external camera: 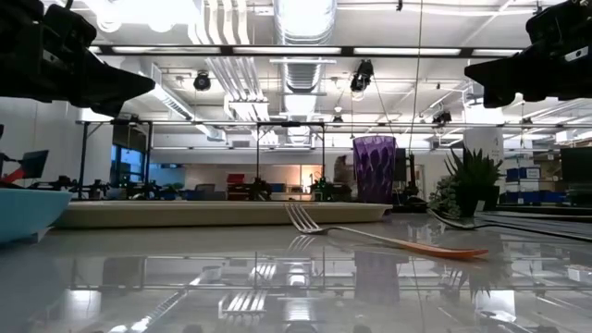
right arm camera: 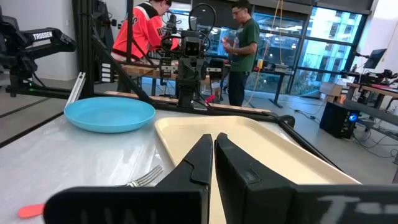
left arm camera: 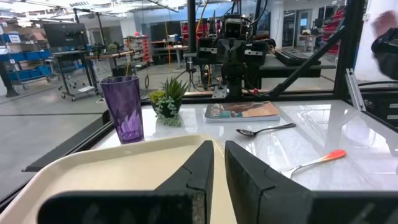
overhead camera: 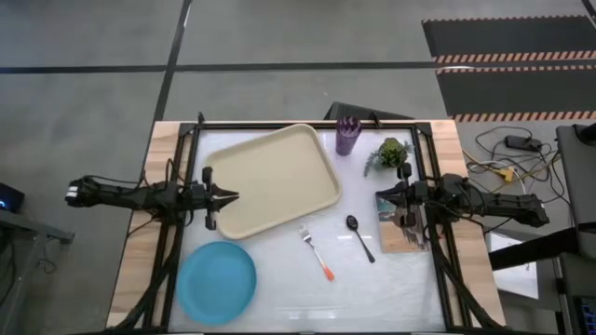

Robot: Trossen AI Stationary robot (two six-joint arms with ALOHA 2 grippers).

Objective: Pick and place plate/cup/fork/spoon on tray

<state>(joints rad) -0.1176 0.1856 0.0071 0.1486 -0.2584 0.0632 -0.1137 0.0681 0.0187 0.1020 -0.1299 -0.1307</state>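
Note:
The cream tray (overhead camera: pixel 271 179) lies flat at the table's far middle. The light-blue plate (overhead camera: pixel 216 282) lies at the near left. The purple cup (overhead camera: pixel 347 136) stands upright beyond the tray's far right corner. The orange-handled fork (overhead camera: pixel 318 254) and the dark spoon (overhead camera: pixel 359 236) lie on the table near the tray's near right side. My left gripper (overhead camera: pixel 233 196) is shut and empty over the tray's left rim. My right gripper (overhead camera: pixel 380 197) is shut and empty, right of the tray, above the table.
A small green potted plant (overhead camera: pixel 391 154) stands right of the cup. A picture book (overhead camera: pixel 402 226) lies under the right arm at the right edge. Two people stand in the room beyond the table in the right wrist view (right arm camera: pixel 242 50).

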